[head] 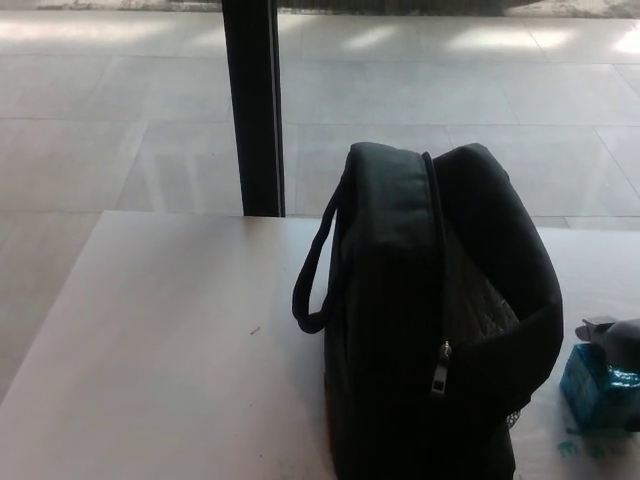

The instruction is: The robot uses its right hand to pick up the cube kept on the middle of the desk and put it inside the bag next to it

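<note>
A black bag [430, 320] stands upright on the pale desk [160, 350], its zip open along the top and a carry handle on its left side. To its right, at the picture's right edge, sits a shiny blue cube [597, 392] on the desk. My right hand [615, 340] shows only as a dark shape over the cube's top and far side, touching it. Most of the hand is cut off by the frame edge. My left hand does not show.
A black vertical post [255, 105] rises behind the desk's far edge. Tiled floor [100, 110] lies beyond the desk. The bag's open flap [500, 250] leans toward the cube side.
</note>
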